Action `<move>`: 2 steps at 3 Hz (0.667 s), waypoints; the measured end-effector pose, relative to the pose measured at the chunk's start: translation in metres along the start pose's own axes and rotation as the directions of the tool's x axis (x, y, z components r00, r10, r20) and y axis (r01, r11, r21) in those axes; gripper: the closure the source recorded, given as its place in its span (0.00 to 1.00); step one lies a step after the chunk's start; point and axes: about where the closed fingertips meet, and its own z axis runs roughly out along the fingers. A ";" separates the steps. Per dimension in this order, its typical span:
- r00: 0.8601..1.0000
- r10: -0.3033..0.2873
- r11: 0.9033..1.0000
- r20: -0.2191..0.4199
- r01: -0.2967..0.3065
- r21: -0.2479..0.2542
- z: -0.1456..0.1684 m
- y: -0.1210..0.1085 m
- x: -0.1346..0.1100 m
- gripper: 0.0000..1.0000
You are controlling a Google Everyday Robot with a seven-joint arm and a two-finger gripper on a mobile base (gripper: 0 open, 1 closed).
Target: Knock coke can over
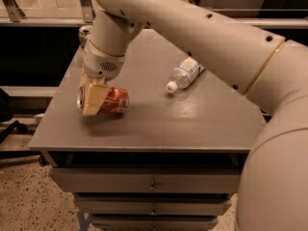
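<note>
The coke can (113,101), red-orange with a silver top and a small white label patch, lies on its side near the front left of the grey tabletop (159,121), its top facing left. My gripper (91,100) comes down from above and is closed around the can's top end. One cream finger (95,99) crosses the front of the can and hides part of it.
A clear plastic bottle (185,73) lies on its side at mid-table, to the right. A green-and-white can (84,32) stands at the back left corner, partly behind my arm. The table's left edge is close to the can. Drawers sit below the front edge.
</note>
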 end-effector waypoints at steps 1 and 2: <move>1.000 -0.015 0.999 -0.013 0.015 -0.032 0.017 -0.002 -0.005 1.00; 1.000 -0.028 0.997 -0.015 0.027 -0.072 0.030 -0.002 -0.008 1.00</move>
